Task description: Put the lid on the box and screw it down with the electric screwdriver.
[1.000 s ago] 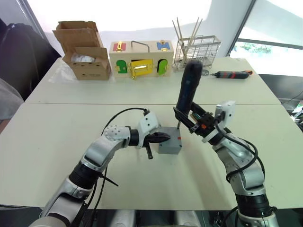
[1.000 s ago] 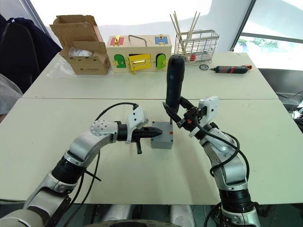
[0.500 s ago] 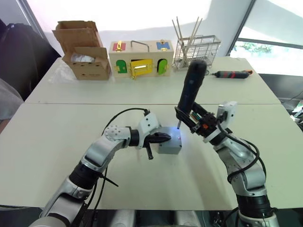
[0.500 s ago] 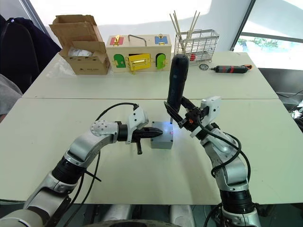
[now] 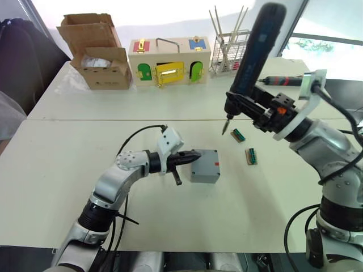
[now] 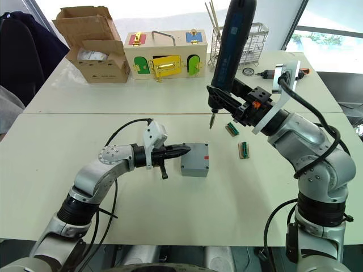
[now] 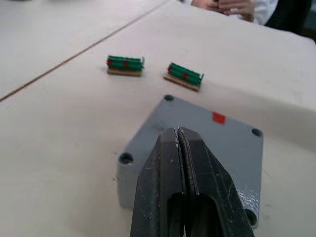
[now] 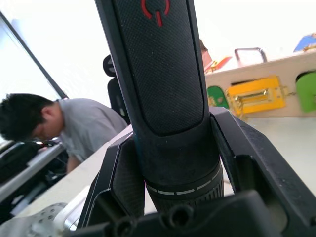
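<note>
On the desk (image 5: 68, 147), as seen from the left eye view, the box (image 5: 205, 166) is placed near the middle, with its red mark at the right edge of its top. The lid appears to be seated on top of the box. The left claw (image 5: 189, 157) is pressed shut, nothing held between its fingers, with its tip at the box's left edge. The electric screwdriver (image 5: 250, 57) is gripped by the right claw (image 5: 258, 110) and held tilted above the desk, bit pointing down, well clear of the box. Two small green connector blocks (image 5: 237, 135) are laid to the right of the box. A cardboard box (image 5: 97, 51), a wooden box with coloured doors (image 5: 169, 60), a wire rack (image 5: 232, 52) and a red-and-black screwdriver (image 5: 282, 81) are lined up along the far edge.

From the right eye view, the same arrangement is confirmed; the bit hangs above bare desk between the box and the connector blocks.

From the left wrist view, the two fingers (image 7: 163, 173) are closed flat against each other at the box's near edge. Screw holes are visible at the lid's (image 7: 207, 138) corners.

From the right wrist view, the screwdriver's black barrel is clamped between the claw's fingers (image 8: 116, 177). A person (image 8: 59, 128) is seated in the background.
</note>
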Robot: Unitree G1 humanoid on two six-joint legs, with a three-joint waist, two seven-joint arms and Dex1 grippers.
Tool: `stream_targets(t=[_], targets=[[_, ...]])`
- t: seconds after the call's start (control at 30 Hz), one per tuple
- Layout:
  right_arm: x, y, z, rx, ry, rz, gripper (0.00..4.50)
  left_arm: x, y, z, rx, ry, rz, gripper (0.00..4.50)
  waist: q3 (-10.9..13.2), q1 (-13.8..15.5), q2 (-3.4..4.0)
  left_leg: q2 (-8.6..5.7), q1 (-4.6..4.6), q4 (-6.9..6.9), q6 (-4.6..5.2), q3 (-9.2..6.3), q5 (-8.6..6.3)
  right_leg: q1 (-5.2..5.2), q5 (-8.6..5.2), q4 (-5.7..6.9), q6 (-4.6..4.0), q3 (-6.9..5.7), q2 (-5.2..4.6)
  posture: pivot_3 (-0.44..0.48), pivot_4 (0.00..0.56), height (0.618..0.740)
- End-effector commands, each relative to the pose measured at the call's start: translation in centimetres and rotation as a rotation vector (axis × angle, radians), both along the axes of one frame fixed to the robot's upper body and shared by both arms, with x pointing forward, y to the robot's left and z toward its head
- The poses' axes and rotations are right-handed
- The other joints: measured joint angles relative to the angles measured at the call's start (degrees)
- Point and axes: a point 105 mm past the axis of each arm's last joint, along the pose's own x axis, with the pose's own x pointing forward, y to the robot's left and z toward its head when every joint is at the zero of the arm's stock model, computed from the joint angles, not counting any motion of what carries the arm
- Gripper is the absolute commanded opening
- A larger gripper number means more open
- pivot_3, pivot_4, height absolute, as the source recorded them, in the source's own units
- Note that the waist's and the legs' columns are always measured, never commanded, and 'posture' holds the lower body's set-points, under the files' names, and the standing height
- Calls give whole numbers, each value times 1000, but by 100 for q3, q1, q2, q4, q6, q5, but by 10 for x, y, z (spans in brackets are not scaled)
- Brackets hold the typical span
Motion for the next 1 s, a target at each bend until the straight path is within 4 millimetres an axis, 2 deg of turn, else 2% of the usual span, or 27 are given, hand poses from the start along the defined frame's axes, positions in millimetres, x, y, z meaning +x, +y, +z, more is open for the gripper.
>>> stream_targets(t=[0.03,0.13,0.23,0.3,0.37,0.43,0.5,0.67,0.8,1.0], targets=[[8,-32,21,-10,49,-106,1802,-11,6,33,-57,-45,-29,0,44,-1,2,-2,-2,4,0,1,0,0,2,0,-2,0,-2,0,150,731],[13,-59,16,-95,204,-181,1802,-23,11,44,-39,-42,-80,0,62,37,6,-5,-17,13,1,-1,1,-8,6,2,-7,-4,-4,0,150,731],[17,-90,8,-210,315,-288,1802,-36,15,45,26,-47,-136,0,63,70,8,-1,-37,11,-12,0,9,-29,5,-1,-7,-7,-1,0,150,731],[19,-128,-10,-288,486,-414,1802,-52,14,44,73,-39,-222,0,64,76,9,-1,-59,11,-23,5,15,-50,5,-1,-7,-8,-1,0,150,731],[9,-154,-36,-322,668,-431,1802,-76,9,41,99,0,-349,0,65,102,8,-1,-77,15,-33,9,21,-65,5,-3,-6,-7,-2,0,150,731],[2,-171,-60,-342,808,-461,1802,-83,4,36,124,-3,-388,0,66,120,6,-2,-80,16,-32,11,21,-64,5,-8,-7,-7,-3,0,150,731],[-9,-176,-76,-343,941,-438,1802,-84,-2,33,129,-17,-396,0,67,115,7,-2,-79,20,-31,16,20,-61,5,-9,-7,-5,-4,0,150,731],[-23,-181,-94,-317,1121,-419,1802,-87,-11,28,134,-30,-399,0,105,10,63,3,-77,53,-2,18,6,-61,10,20,-9,-4,1,0,150,731],[-21,-190,-106,-318,1192,-455,1802,-87,-13,24,123,-40,-374,0,107,-22,66,2,-77,68,2,17,3,-56,10,26,-8,-4,4,0,150,731],[-15,-199,-114,-345,1211,-490,1802,-84,-15,24,83,-38,-309,0,108,9,65,0,-80,73,-11,15,11,-54,11,21,-6,-4,4,0,150,731]])
